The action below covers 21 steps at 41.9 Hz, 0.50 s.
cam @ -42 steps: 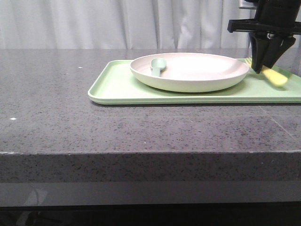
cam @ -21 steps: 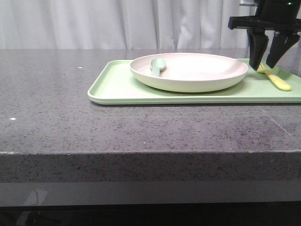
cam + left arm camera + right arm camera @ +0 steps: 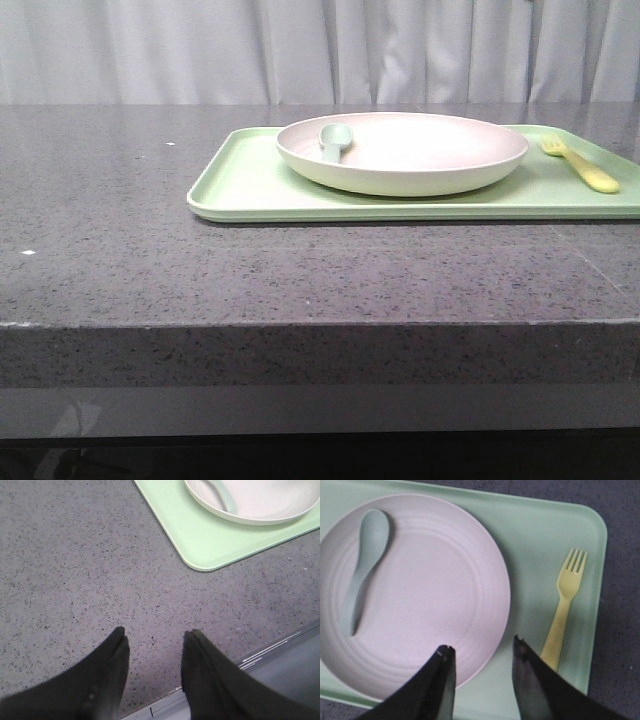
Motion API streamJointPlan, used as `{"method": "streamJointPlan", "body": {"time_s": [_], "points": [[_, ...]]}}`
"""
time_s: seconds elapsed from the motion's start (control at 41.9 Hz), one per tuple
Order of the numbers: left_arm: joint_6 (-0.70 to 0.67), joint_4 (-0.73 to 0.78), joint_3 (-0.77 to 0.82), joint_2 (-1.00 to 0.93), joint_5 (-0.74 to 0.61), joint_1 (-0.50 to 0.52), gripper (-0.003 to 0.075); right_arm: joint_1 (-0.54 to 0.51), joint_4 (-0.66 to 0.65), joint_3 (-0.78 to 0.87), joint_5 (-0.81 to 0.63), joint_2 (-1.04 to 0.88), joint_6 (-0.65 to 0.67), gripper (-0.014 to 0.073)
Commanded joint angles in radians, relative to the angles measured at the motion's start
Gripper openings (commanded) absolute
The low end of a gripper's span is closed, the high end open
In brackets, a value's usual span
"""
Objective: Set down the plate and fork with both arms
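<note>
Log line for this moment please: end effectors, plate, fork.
left end effector: open, empty | right end effector: open, empty | pale pink round plate: on light-green tray | small yellow plastic fork: on tray, beside plate

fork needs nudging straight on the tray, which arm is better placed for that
Right. The right gripper hangs open above the tray, with the fork just beside it. The left gripper is over bare counter, off the tray's opposite corner.
</note>
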Motion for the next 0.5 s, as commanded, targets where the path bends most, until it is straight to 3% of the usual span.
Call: {"method": "streamJointPlan", "body": {"time_s": [0.0, 0.478], "points": [[-0.007, -0.009, -0.025, -0.006, -0.065, 0.003, 0.0258, 0.019, -0.013, 0.073, -0.085, -0.141, -0.046, 0.0311], [-0.007, -0.009, -0.025, -0.006, -0.065, 0.003, 0.0259, 0.032, -0.016, 0.649, -0.22, -0.64, -0.058, 0.0311]]}}
